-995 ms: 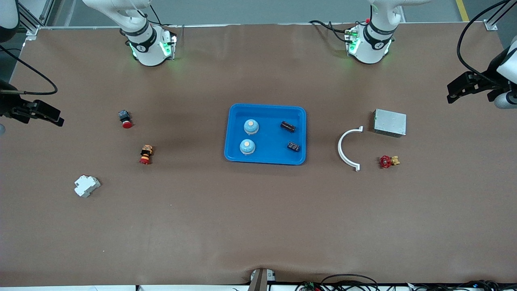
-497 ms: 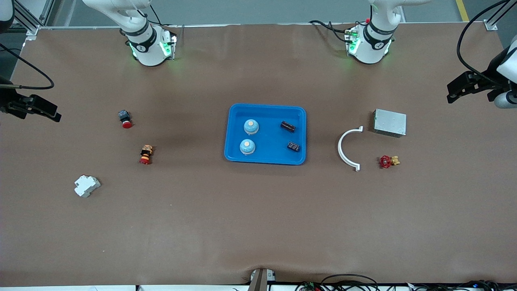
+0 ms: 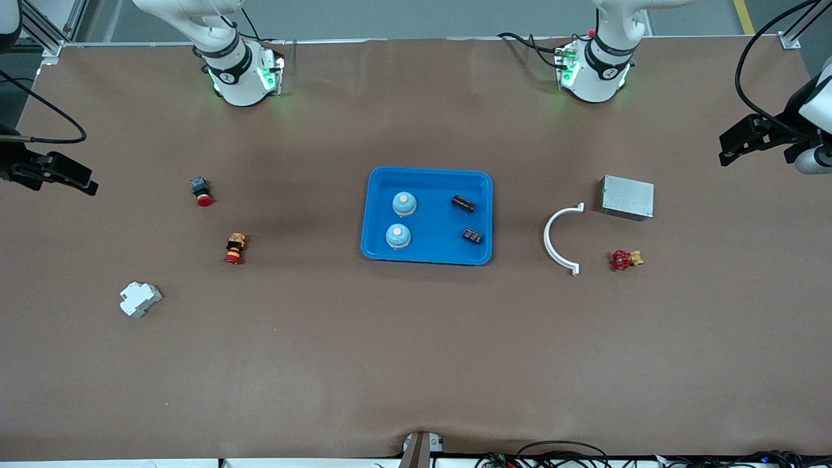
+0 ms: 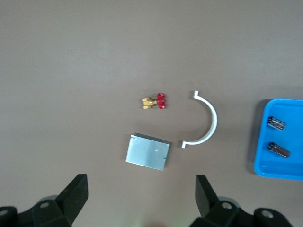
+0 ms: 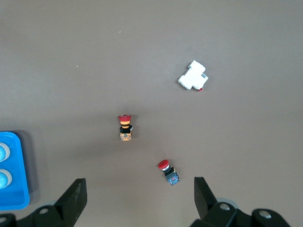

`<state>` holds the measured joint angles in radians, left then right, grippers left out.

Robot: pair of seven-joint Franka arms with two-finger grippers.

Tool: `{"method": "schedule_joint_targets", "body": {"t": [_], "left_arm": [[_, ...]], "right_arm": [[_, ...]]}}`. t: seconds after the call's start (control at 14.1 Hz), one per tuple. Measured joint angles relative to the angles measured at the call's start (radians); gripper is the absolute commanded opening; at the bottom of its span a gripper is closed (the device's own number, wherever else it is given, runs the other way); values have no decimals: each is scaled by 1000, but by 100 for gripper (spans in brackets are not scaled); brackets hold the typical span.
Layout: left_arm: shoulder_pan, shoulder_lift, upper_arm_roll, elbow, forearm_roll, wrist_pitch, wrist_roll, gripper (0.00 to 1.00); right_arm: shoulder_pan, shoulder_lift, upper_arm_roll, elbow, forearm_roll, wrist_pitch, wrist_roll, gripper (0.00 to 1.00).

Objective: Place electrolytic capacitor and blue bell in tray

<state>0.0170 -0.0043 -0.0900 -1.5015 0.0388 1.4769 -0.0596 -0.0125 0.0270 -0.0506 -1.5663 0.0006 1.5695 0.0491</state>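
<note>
The bright-blue tray (image 3: 429, 250) lies mid-table. In it stand two blue bells (image 3: 404, 203) (image 3: 398, 236) on the right arm's side and lie two black electrolytic capacitors (image 3: 463, 203) (image 3: 472, 235) on the left arm's side. The capacitors also show in the left wrist view (image 4: 276, 123) (image 4: 279, 150). My left gripper (image 3: 747, 140) (image 4: 140, 198) is open and empty, high over the left arm's end of the table. My right gripper (image 3: 55, 175) (image 5: 140, 199) is open and empty, high over the right arm's end.
A grey metal box (image 3: 627, 197), a white curved bracket (image 3: 558, 238) and a red-handled brass valve (image 3: 624, 260) lie toward the left arm's end. Two red push buttons (image 3: 201, 191) (image 3: 234, 249) and a white block (image 3: 138, 298) lie toward the right arm's end.
My right gripper has drawn a little farther toward the right arm's end of the table and risen slightly. Nothing else has moved.
</note>
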Motion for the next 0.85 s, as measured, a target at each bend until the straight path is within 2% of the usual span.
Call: {"method": "schedule_joint_targets", "body": {"t": [0.21, 0.85], "left_arm": [[0, 0, 0, -3, -35, -1, 3, 100], [0, 9, 1, -7, -35, -1, 6, 100]], "right_arm": [[0, 0, 0, 2, 0, -19, 0, 100], [0, -25, -1, 18, 0, -62, 0, 100]]}}
